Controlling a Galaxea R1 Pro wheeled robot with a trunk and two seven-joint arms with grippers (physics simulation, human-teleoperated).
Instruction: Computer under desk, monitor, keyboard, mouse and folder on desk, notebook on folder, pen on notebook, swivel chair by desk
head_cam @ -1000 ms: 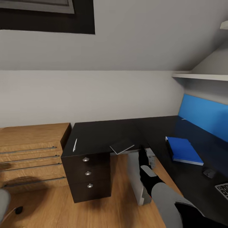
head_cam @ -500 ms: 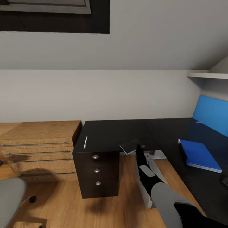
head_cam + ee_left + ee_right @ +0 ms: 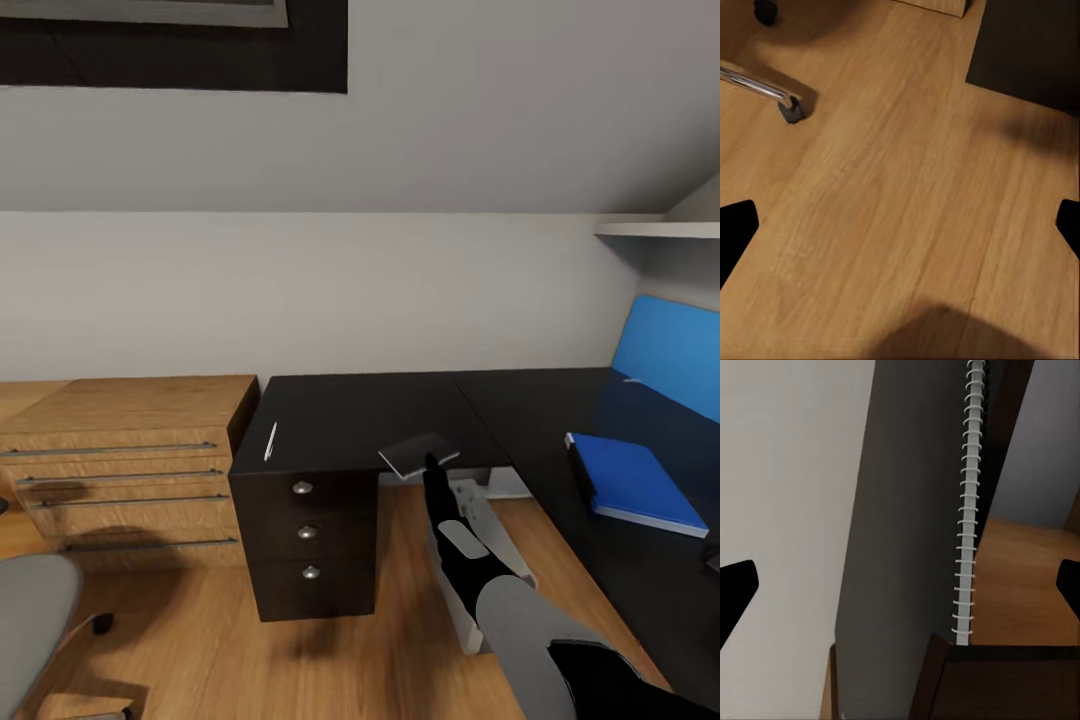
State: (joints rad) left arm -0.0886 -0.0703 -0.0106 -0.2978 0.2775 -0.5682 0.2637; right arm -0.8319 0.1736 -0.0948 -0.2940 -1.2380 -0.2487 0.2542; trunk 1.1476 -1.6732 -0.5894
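The grey notebook (image 3: 418,455) lies at the front edge of the black desk (image 3: 360,415), one corner overhanging. My right gripper (image 3: 432,472) is just below and in front of that corner, open. In the right wrist view the notebook (image 3: 907,510) with its white spiral binding lies between the spread fingertips (image 3: 736,589). A white pen (image 3: 270,441) rests near the desk's left edge. The blue folder (image 3: 635,480) lies on the desk's right wing, and the mouse (image 3: 712,550) is cut by the picture's edge. The computer (image 3: 505,545) stands under the desk behind my arm. My left gripper (image 3: 900,225) hangs open over the floor.
A light wooden drawer cabinet (image 3: 120,470) adjoins the desk on the left. The desk's black drawers (image 3: 308,535) face me. The swivel chair's grey seat (image 3: 30,620) is at the lower left; its chrome spoke and castor (image 3: 791,109) are near my left gripper. A blue back panel (image 3: 670,350) lines the right wing.
The head camera has swung left, shifting the whole picture right. My right gripper has closed in on the notebook's overhanging corner. The desk items have not moved.
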